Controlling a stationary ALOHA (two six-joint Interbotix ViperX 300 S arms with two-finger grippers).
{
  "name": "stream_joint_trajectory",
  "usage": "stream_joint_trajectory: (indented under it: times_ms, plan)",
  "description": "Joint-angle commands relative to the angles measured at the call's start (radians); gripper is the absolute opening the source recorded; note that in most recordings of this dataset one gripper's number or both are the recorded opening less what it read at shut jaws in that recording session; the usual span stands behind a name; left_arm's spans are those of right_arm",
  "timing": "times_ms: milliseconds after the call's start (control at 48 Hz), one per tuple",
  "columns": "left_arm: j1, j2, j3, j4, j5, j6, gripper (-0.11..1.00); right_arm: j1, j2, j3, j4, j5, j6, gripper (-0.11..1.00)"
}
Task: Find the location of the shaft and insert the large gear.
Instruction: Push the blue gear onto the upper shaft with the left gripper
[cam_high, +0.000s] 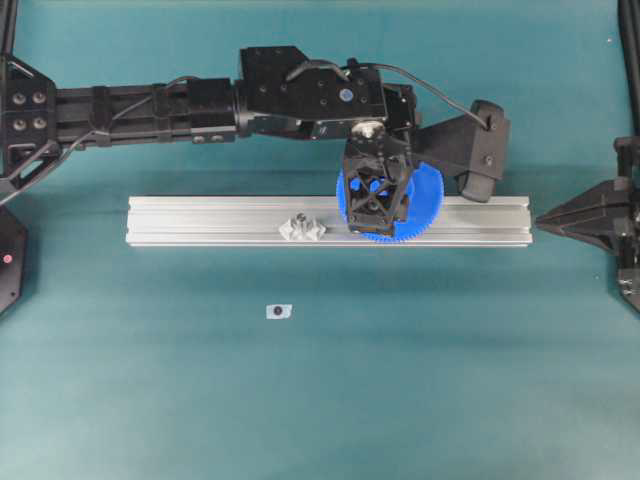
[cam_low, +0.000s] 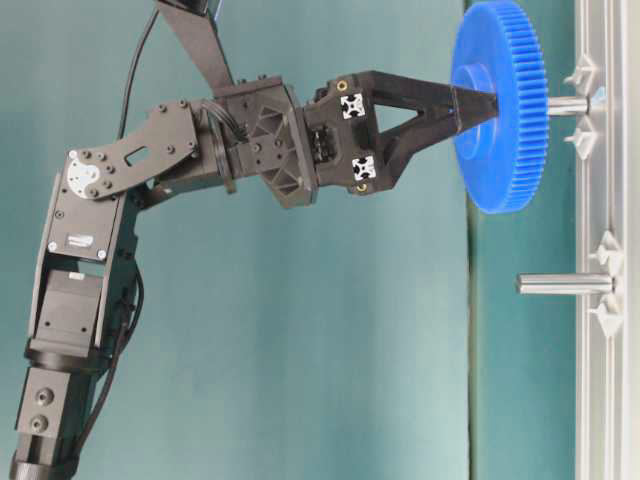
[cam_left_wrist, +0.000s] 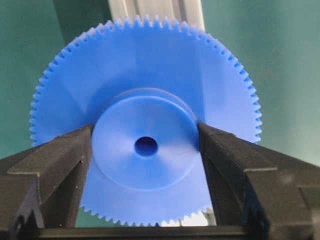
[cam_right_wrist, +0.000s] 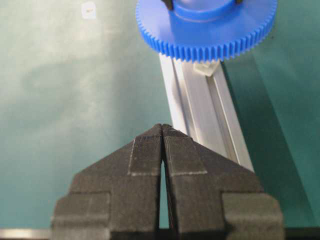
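The large gear (cam_left_wrist: 150, 75), a bright blue toothed disc, is held by its raised hub (cam_left_wrist: 125, 165) between the black fingers of my left gripper (cam_left_wrist: 146, 146). The overhead view shows the left gripper (cam_high: 378, 200) over the gear (cam_high: 428, 195) above the aluminium rail (cam_high: 200, 220). From table level the gear (cam_low: 500, 180) faces the rail, and the silvery shaft (cam_low: 566, 104) meets its far face at the centre. Whether the shaft tip is inside the hole I cannot tell. My right gripper (cam_right_wrist: 163, 128) is shut and empty, beside the rail's right end.
A second silvery peg (cam_low: 560, 284) with clear tabs stands on the rail (cam_right_wrist: 200, 115) left of the gear, and shows from overhead mostly as a small cluster of tabs. A small white tag (cam_high: 279, 311) lies on the teal table in front of the rail.
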Motion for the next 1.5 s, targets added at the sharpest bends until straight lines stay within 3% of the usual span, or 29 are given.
stream_joint_trajectory:
  times_ms: [0,292,1480]
  plan:
    - [0.012,-0.015,-0.037,0.005,0.008,0.002,0.7,-0.002,0.006,-0.011,0.0,-0.006,0.009,0.0]
    - [0.012,0.034,-0.109,0.005,0.037,0.003,0.7,-0.002,0.008,-0.011,-0.002,-0.006,0.009,0.0]
    - [0.012,0.038,-0.054,0.005,0.043,-0.032,0.7,-0.002,0.008,-0.011,0.0,-0.006,0.009,0.0]
